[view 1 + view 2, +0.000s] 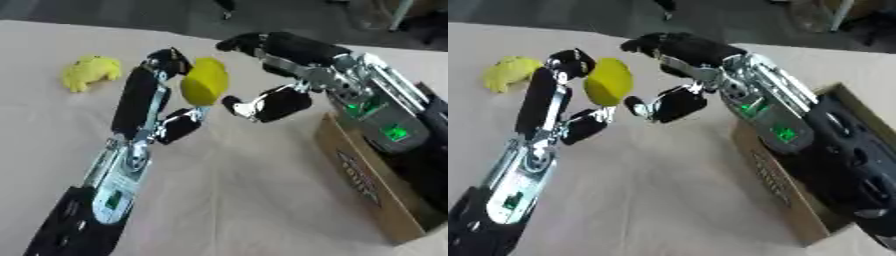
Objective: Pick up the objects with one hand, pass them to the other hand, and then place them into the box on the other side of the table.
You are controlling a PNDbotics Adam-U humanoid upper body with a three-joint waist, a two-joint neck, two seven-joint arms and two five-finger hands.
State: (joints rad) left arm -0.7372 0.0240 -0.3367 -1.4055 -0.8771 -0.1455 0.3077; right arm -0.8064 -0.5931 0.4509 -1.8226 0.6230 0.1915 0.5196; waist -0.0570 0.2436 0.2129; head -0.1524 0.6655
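Held up over the middle of the desk (262, 200), the yellow object (205, 81) sits pinched in the left robot hand (166, 95) while the right robot hand (280, 75) spreads wide beside it, apparently to receive it for the cardboard box (372, 185) at the right edge.

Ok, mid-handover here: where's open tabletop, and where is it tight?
Bare table lies between the left forearm and the cardboard box; more lies left of the left arm, below the yellow toy. It is crowded at the middle: the left hand holds the yellow object, with the right hand open right beside it.
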